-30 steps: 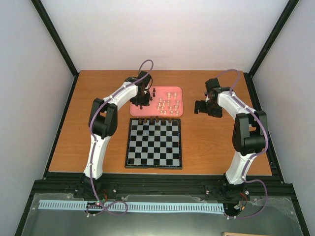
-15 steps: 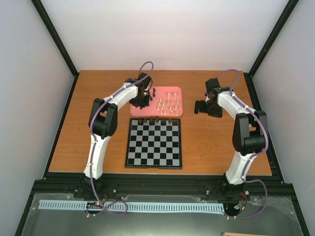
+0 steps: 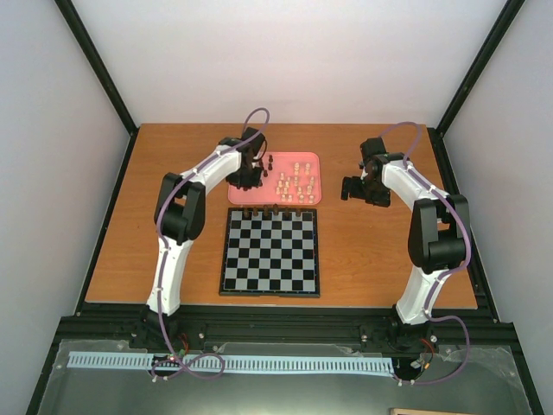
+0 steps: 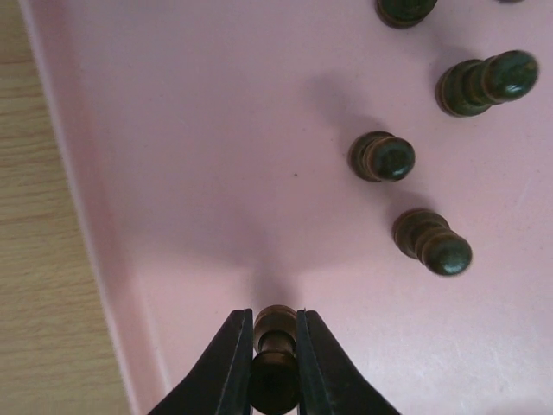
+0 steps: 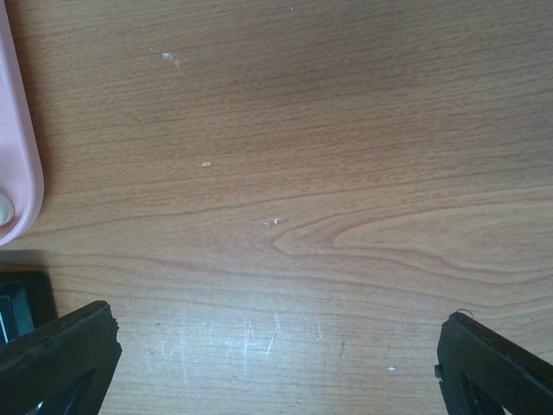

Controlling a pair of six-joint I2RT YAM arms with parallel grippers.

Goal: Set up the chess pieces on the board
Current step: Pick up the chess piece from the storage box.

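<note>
The left gripper [image 4: 274, 322] is pinching a dark chess piece [image 4: 275, 385] between its two fingers [image 4: 232, 363], one pad against each flank of the piece. The wrist view does not settle whether the piece's base touches the floor below it. Under the gripper lies the pink tray [image 4: 190, 130], with its left rim close by and the wooden table [image 4: 43, 216] beyond that rim. Further right in the tray four more dark pieces stand apart from one another: a round-headed one [image 4: 382, 157], one [image 4: 432, 242] nearer the gripper, a taller one [image 4: 484, 82] and one cut off by the top edge [image 4: 404, 9].

From above, the left gripper [image 3: 246, 180] is over the left part of the tray [image 3: 316, 164], while a cluster of cream pieces [image 3: 294, 183] fills the tray's right part. Just beside the tray's near side lies the board [image 3: 270, 255], and a row of dark pieces [image 3: 268, 210] stands along its far edge; its other squares are bare.

The right gripper [image 5: 276, 346] has its fingers [image 5: 60, 354] spread wide over bare wood, holding nothing. The tray's rounded corner [image 5: 19, 173] shows at the left of that wrist view. In the top view this gripper [image 3: 350, 188] hangs to the right of the tray, apart from it and from the board.
</note>
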